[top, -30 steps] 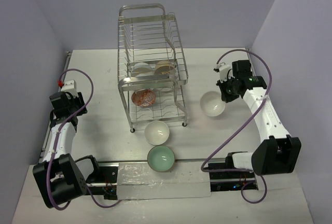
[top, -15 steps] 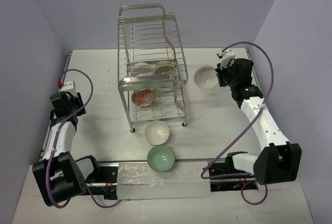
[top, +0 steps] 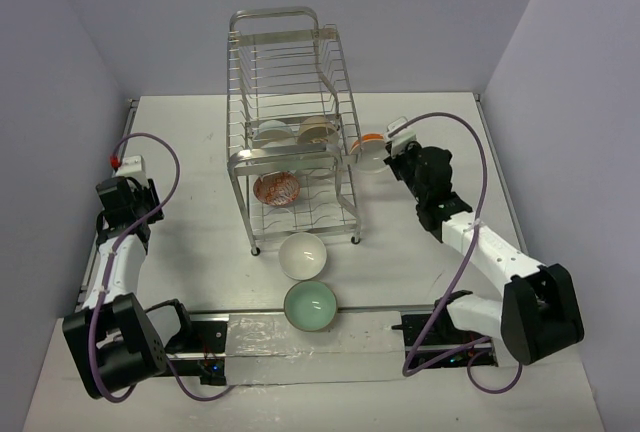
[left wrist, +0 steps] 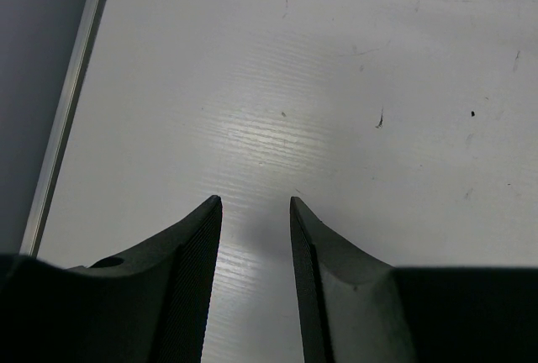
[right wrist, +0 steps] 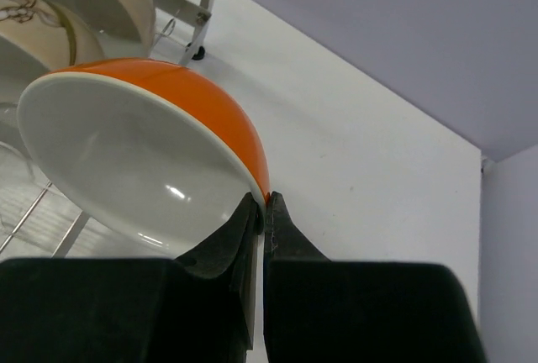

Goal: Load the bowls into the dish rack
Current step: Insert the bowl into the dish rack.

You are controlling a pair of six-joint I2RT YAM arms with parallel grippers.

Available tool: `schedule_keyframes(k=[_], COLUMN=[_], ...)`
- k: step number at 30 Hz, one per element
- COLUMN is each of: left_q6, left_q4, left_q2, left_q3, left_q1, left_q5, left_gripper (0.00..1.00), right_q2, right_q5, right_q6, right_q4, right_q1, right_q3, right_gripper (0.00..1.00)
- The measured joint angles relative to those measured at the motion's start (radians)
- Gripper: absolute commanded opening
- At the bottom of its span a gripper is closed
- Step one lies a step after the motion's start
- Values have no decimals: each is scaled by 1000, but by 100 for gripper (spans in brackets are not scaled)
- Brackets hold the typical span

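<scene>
Rack (top: 290, 72) stands upright at the far middle of the table (top: 190, 142). The right gripper (right wrist: 262, 203) is clenched on the rim of the orange bowl (right wrist: 143, 153), one finger inside and one outside. This bowl is orange outside and white within, tipped on edge with its hollow turned toward the camera on that wrist. In the top view it hangs off the table, just beside the rack's right side, near its upper wires. Two pale bowls (top: 295, 132) sit side by side inside the rack, and a patterned bowl (top: 277, 189) leans in the lower tier. On the table before the rack lies a white bowl (top: 302, 255), with a green bowl (top: 310, 306) just nearer the arms' bases, both mouth up. The left gripper (left wrist: 252, 203) is well apart at the left edge, its jaws parted and empty over bare table.
</scene>
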Motion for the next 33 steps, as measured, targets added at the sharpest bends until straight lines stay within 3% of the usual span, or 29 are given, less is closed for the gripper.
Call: schedule_keyframes(k=[8,20,33], left_q6=[18,34,43], left_q4=[16,35,48], left_q2=[-60,-128,-137], left_q3=[0,-8,-17], left_q1=[1,5,13], left_q5=[-23,-94,-122], left_gripper=[43,44,44], right_q2=[-30,-26,167], right_q5=[28,63,129], right_q6=[-32,-111,-235], right_q4=[235,582,887], right_q1=[29,237,307], right_q3=[-113,-299,-343], right_gripper=[0,0,0])
